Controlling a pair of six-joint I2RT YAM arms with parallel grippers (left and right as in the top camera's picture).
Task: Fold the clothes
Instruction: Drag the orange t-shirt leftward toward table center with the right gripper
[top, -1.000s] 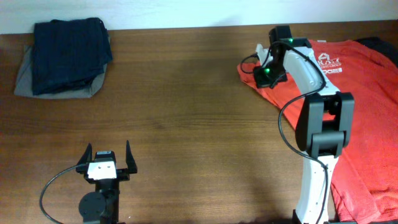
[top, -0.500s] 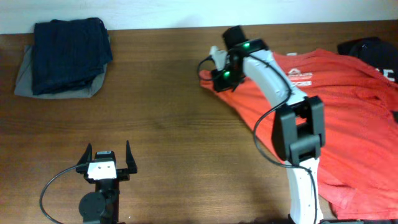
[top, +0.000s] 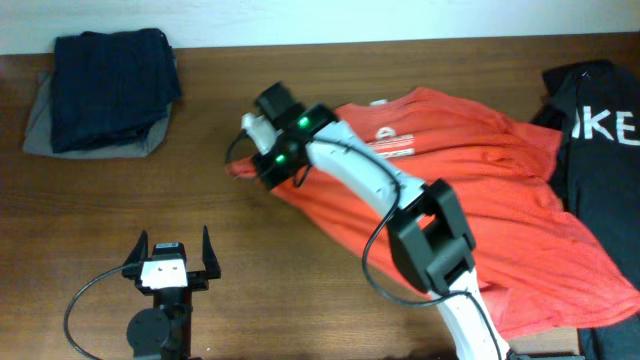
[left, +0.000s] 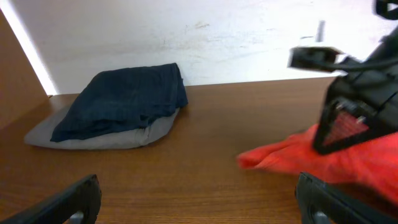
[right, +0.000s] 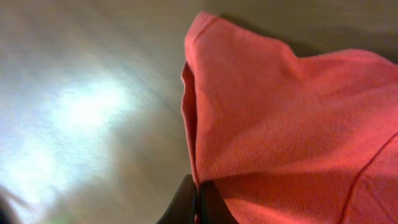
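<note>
The orange-red T-shirt (top: 460, 190) lies spread across the right half of the table, white lettering (top: 392, 144) facing up. My right gripper (top: 262, 162) is shut on the shirt's left edge near the table's middle. The right wrist view shows the jaws (right: 198, 194) pinched on a fold of the red cloth (right: 292, 137). My left gripper (top: 170, 262) is open and empty near the front left. In the left wrist view the shirt's corner (left: 280, 158) lies ahead to the right, between the open fingers (left: 199, 202).
A folded dark navy garment (top: 112, 85) on a grey one (top: 40, 125) lies at the back left, also in the left wrist view (left: 124, 99). A black garment with white lettering (top: 605, 160) lies at the right edge. Bare wood (top: 300, 280) lies at the front.
My right gripper has dragged the shirt's edge leftward across the table, from the right side to near the middle. More of the black garment has come into view. The left arm has not moved.
</note>
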